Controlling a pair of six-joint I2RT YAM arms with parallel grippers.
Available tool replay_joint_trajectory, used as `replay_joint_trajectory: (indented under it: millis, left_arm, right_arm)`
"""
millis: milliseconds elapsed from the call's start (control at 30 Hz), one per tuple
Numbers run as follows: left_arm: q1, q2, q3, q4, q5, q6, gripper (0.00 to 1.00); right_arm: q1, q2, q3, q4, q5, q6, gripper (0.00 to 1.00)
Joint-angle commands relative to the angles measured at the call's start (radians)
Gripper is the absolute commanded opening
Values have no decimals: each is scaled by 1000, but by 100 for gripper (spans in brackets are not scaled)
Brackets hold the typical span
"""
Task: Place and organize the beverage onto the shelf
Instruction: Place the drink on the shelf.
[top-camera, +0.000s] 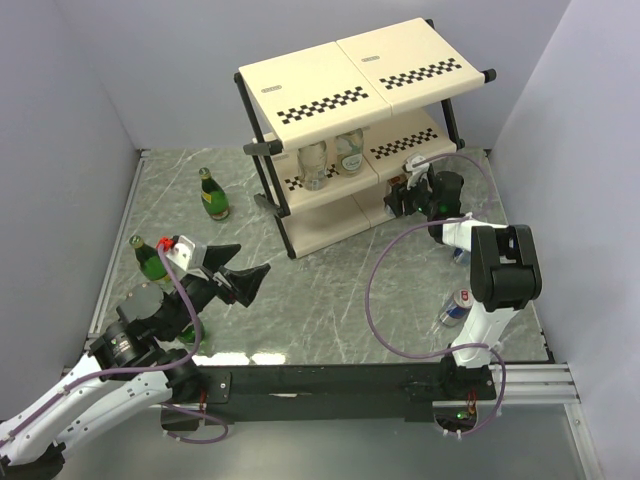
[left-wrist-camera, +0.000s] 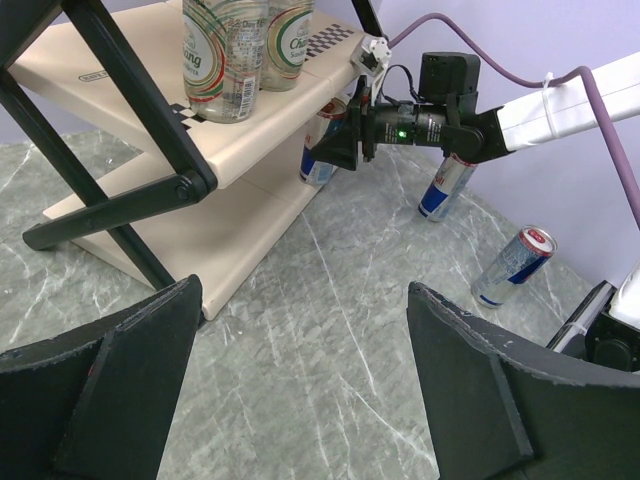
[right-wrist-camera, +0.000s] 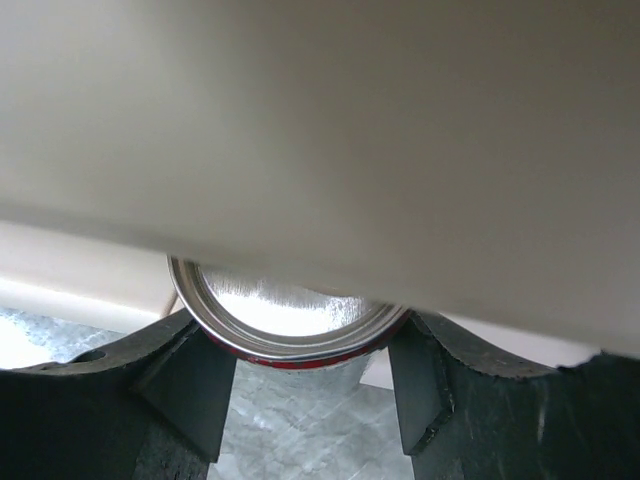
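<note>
Hidden/unclear: held can (right-wrist-camera: 290, 325) shows only its rim end in R wrist view. The underside of a shelf (top-camera: 330, 80) panel blanks the upper half there. From above this can is only partly visible, being partly covered by the mid tier and R gripper (top-camera: 402, 196). L wrist view puts it roughly upright at the front edge of the bottom tier; whether it rests on the panel, can't tell. R gripper is clamped on it, one finger touching each side.

Upright can (left-wrist-camera: 445, 185) stands on table (top-camera: 330, 300) under R arm, mostly hidden from above. Another can (top-camera: 455, 308) is upright near R arm base.

Clear bottles (top-camera: 313, 165) stand upright on mid tier, L half. Far green bottle (top-camera: 212, 195) is upright, left of shelf. Near green bottle (top-camera: 150, 260) is just beside L arm.

L gripper (top-camera: 245, 280): jaws wide apart, nothing between, above table, well apart from shelf.
</note>
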Motion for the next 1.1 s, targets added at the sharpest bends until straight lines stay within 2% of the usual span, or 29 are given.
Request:
replay_joint_trajectory:
  millis: [0,333,567,1067]
  left_arm:
    - [0,8,18,52,-9,-12,89]
    - [0,5,18,49,-10,-15,89]
    - [-1,2,20,44,-12,-15,89]
    - [0,-1,26,41,-12,-17,89]
  right_arm:
    - [-7,-19,34,126,-23,-44,0]
    - [-6,-2,60,115,-46,-67,0]
    - [-6,15,88,117,-72,-28,0]
    - [-7,44,80,264,-49,80,0]
